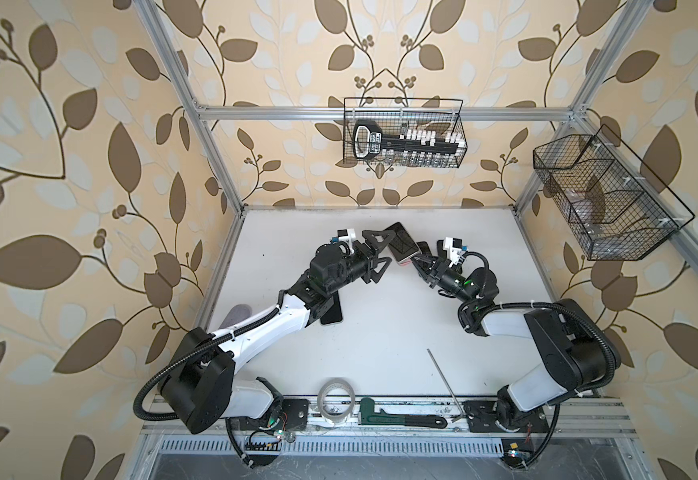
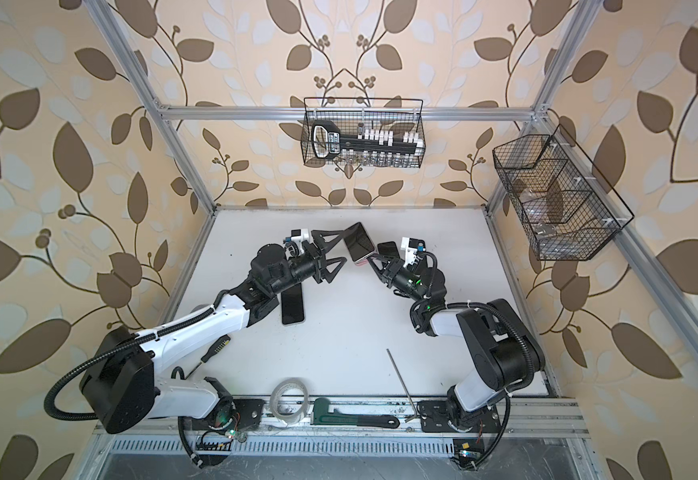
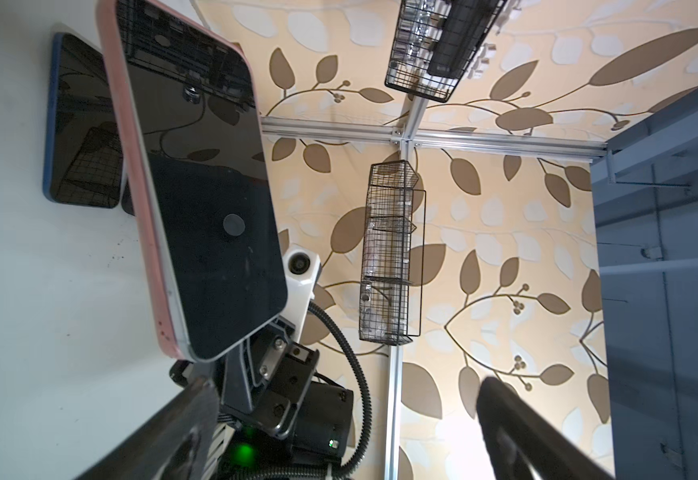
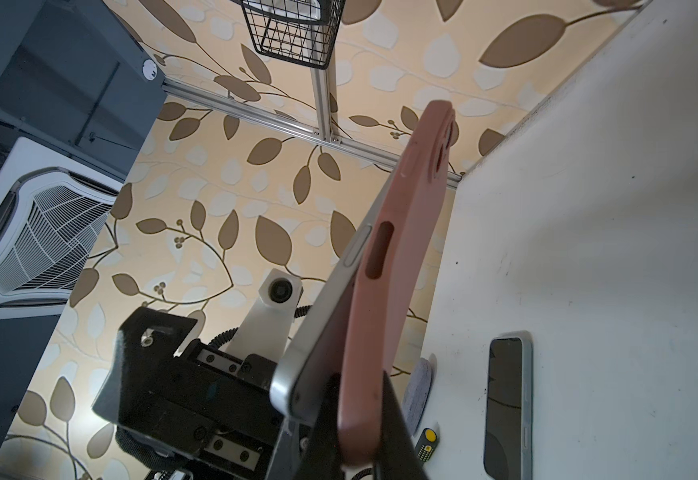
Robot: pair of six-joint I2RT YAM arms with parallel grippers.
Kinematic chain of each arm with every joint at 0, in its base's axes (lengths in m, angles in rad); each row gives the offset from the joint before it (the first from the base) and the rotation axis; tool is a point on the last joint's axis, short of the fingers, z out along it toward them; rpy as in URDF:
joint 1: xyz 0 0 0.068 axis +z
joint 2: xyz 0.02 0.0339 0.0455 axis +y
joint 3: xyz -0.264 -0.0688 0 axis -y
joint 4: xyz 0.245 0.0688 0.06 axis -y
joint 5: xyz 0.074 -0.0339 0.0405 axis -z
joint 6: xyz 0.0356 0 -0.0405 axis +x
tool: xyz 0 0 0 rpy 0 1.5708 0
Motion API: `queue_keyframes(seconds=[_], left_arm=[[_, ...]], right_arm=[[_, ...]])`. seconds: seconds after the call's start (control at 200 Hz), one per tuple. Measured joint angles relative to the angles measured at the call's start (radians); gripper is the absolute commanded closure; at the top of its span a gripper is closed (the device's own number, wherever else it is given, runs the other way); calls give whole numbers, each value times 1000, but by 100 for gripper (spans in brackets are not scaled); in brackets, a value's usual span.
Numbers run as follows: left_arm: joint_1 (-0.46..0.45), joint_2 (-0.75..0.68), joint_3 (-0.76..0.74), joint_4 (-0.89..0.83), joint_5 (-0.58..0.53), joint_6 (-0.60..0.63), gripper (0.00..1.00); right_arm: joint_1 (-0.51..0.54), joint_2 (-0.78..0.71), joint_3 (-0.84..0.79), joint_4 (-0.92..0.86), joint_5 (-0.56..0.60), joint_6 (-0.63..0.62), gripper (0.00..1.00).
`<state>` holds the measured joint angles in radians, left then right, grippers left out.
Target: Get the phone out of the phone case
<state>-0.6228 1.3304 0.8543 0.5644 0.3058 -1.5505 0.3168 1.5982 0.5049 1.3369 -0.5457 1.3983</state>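
A black-screened phone (image 1: 399,245) (image 2: 359,244) (image 3: 198,199) with a silver edge (image 4: 330,311) sits in a pink phone case (image 3: 131,166) (image 4: 389,291), held tilted above the table's far middle. My right gripper (image 1: 416,262) (image 2: 374,259) (image 4: 355,415) is shut on the case's lower end. The phone's lower corner stands outside the case, beside one finger (image 4: 322,436). My left gripper (image 1: 380,254) (image 2: 337,250) (image 3: 345,384) is open just left of the phone, with nothing between its fingers.
A second phone (image 1: 333,311) (image 2: 293,305) lies under the left arm, and a blue-cased one (image 3: 81,124) (image 2: 388,248) lies to the right of the held phone. A screwdriver (image 2: 214,349), tape roll (image 1: 336,401), wrench (image 1: 401,417) and metal rod (image 1: 445,382) lie near the front. Wire baskets (image 1: 403,133) (image 1: 605,199) hang on the frame.
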Motion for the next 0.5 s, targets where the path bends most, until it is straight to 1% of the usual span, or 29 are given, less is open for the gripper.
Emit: queue_keyframes(seconds=[0.5], left_arm=[[-27, 33, -7, 2, -2, -55, 1]], right_arm=[[25, 6, 0, 21, 37, -3, 100]])
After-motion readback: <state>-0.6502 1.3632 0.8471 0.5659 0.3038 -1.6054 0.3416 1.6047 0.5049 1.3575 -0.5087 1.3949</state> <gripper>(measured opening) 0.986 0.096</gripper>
